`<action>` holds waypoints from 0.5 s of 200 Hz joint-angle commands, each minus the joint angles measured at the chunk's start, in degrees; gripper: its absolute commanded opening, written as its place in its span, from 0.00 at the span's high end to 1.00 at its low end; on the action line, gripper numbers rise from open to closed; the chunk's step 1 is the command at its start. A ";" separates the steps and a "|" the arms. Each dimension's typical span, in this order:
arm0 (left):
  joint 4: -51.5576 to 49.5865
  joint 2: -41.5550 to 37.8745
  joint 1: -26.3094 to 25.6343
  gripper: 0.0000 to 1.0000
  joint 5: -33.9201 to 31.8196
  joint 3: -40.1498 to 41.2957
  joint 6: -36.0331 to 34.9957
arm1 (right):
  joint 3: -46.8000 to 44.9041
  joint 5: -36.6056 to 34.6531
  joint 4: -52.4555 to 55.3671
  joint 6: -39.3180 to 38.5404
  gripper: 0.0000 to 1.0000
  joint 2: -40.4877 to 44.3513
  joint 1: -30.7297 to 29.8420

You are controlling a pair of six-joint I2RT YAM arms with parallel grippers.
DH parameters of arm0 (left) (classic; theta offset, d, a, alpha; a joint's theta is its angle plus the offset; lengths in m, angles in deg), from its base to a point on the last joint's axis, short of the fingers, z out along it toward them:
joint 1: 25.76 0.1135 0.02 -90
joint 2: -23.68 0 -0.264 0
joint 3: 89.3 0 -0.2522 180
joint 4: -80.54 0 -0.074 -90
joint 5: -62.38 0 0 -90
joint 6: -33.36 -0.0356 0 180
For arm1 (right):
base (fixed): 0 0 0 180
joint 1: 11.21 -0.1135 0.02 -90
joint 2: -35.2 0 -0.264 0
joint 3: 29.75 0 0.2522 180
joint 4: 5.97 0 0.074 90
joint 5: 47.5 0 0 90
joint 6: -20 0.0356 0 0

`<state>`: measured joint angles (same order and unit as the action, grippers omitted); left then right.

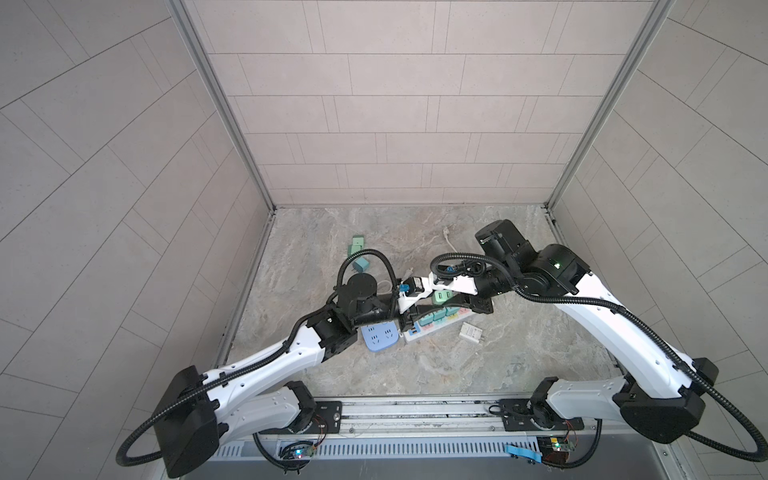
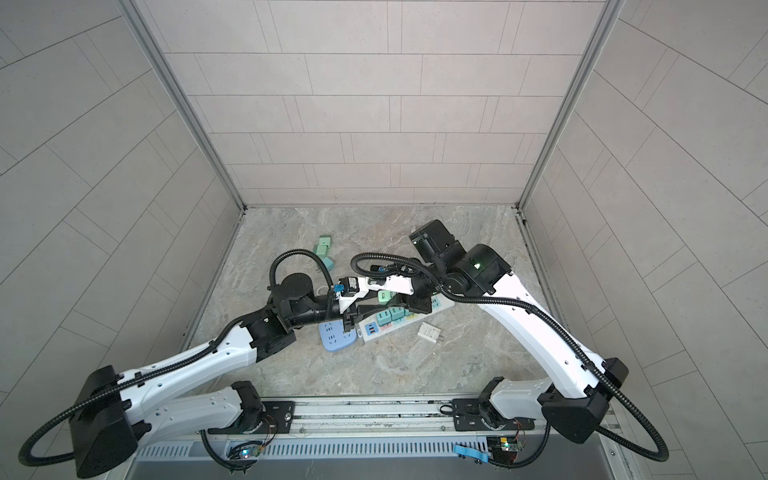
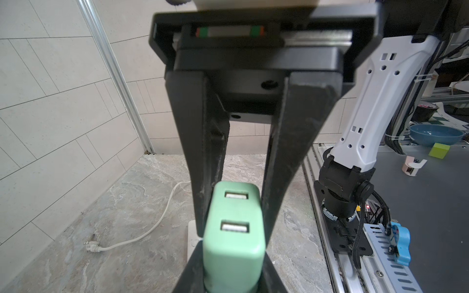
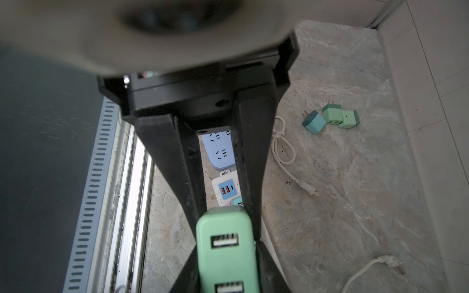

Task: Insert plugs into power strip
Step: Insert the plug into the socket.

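Your left gripper [image 3: 233,228] is clamped on a mint green blocky plug with two USB ports [image 3: 233,256], its fingers pressed flat against the plug's two sides. Your right gripper [image 4: 225,223] is closed on the same plug from the opposite end, so both pairs of jaws pinch it at once, set no wider than the plug itself. You hold it near the middle of the bench, just over the long white power strip [image 2: 442,306]; whether its prongs reach a socket you cannot tell. Along the near edge runs the aluminium rail [image 1: 415,409] carrying both arm bases. Past it lie a pale blue rounded socket block [image 1: 380,334], just beside the strip's left end, and a flat white rectangular charger block [image 1: 471,332] near the strip on the right. A row of teal and mint plugs [image 1: 439,316] sits in the strip. Farther off, toward the far left corner, three loose plugs [image 4: 330,118] lie together near a looped white cord [image 4: 281,152]. The grey marbled bench top [image 1: 415,374] ends at pale tiled walls [image 1: 395,104]
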<state>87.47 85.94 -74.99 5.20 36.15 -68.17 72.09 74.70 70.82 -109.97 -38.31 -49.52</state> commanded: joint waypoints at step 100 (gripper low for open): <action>0.15 -16.24 3.37 0.16 -16.71 11.70 6.75 | -13.90 17.19 -3.14 -29.74 1.00 1.96 22.87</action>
<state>87.03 73.77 -73.29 -5.95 44.17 -65.09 59.17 84.17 68.02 -126.76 -35.43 -29.06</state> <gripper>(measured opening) 0.825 0.283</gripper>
